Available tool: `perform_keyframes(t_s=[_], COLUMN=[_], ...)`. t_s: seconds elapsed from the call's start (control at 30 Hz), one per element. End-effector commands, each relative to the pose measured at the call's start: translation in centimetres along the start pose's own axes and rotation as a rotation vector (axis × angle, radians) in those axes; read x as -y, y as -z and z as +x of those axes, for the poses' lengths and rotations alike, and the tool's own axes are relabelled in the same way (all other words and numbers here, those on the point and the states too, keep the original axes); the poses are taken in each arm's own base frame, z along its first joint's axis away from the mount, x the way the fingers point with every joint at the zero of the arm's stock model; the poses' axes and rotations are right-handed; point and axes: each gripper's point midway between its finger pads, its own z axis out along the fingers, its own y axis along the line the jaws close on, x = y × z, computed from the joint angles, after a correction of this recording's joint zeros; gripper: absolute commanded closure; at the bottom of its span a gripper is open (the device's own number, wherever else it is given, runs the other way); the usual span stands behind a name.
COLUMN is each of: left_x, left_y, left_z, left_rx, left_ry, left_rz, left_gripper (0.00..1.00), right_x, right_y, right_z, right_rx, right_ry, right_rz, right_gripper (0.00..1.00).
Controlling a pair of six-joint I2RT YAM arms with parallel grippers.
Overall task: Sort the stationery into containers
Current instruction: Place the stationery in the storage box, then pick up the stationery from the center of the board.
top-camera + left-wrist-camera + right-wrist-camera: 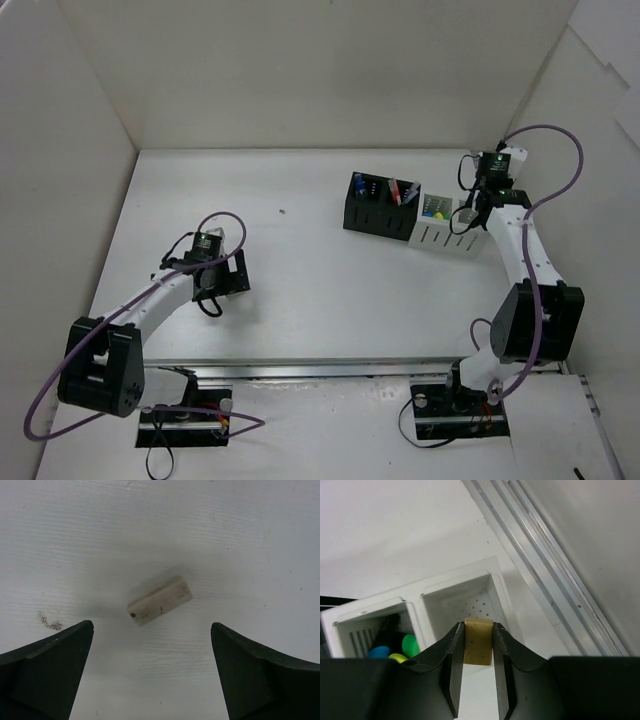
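left gripper [151, 626]: jaws spread wide apart, pointing down at the desk [240, 540], gripping nothing
loose eraser [160, 601]: a small beige block lying flat on the desk, slanted so its right end sits higher in the left wrist view; it lies in the gap between the two jaws, just beyond their tips, touching neither
smudge [50, 622]: a brownish mark on the desk just beyond the left-hand jaw
right gripper [478, 626]: jaws clamped on a second beige eraser
held eraser [478, 647]: pinched upright, a flat side against each jaw, its top edge level with the jaw tips
white organizer [420, 597]: directly under the right gripper; the held eraser hangs over the near rim of its right compartment [475, 602], which has a perforated floor
left compartment [365, 625]: holds a green highlighter [410, 644], a yellow one [397, 657] and a blue one [379, 652], plus a dark stick that may be a pen, too shadowed to tell
black organizer [378, 205]: just beside the white organizer, on its left in the top view, with red and blue items standing in it
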Motion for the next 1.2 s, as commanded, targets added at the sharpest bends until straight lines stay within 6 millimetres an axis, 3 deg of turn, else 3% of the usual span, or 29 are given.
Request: perform_keyframes(t_s=[0.0,0.03,0.13,0.17,0.23,0.43,0.63,0.83,0.87,0.93,0.97,1.17], left_x=[1.5,1.5,1.7,1.8,1.9,1.7,2.3,3.0,3.3,3.7,4.0,5.8], left_y=[0.2,-0.1,-0.7,-0.8,-1.2,-2.3,-2.6,-2.8,-2.7,-2.6,-2.5,-1.2], left_z=[-2.6,-2.4,-2.0,-2.1,-1.8,-0.8,-0.7,-0.6,-0.6,-0.6,-0.6,-2.4], left_rx=[0.056,0.044,0.016,0.014,-0.004,-0.045,-0.058,-0.069,-0.069,-0.063,-0.057,0.028], left_ry=[-0.038,-0.039,-0.053,-0.053,-0.057,-0.041,-0.077,-0.142,-0.158,-0.173,-0.182,-0.224], left_rz=[0.044,0.042,0.037,0.040,0.035,-0.010,-0.043,-0.048,-0.043,-0.034,-0.027,0.035], left_gripper=[0.01,0.01,0.01,0.01,0.02,0.16,0.47,0.74,0.84,0.91,0.99,1.00], right_x=[-0.3,-0.2,0.1,0.2,0.4,1.1,1.4,1.9,1.8,1.4,1.3,-2.3], right_y=[-1.2,-1.4,-1.4,-1.2,0.0,4.5,7.5,9.0,9.0,9.7,9.6,12.0], right_z=[-0.6,-0.4,-0.4,-0.5,-1.1,-2.2,-2.0,-1.8,-1.5,-1.5,-0.9,1.9], right_rx=[-0.025,-0.032,-0.035,-0.030,-0.006,0.079,0.127,0.153,0.148,0.154,0.142,0.100], right_ry=[0.016,0.017,0.005,0.001,-0.012,-0.050,-0.089,-0.098,-0.099,-0.099,-0.091,-0.026], right_rz=[-0.033,-0.027,-0.019,-0.017,-0.025,-0.070,-0.120,-0.135,-0.143,-0.176,-0.189,-0.403], right_gripper=[0.77,0.76,0.40,0.22,0.03,0.02,0.02,0.02,0.02,0.02,0.02,0.02])
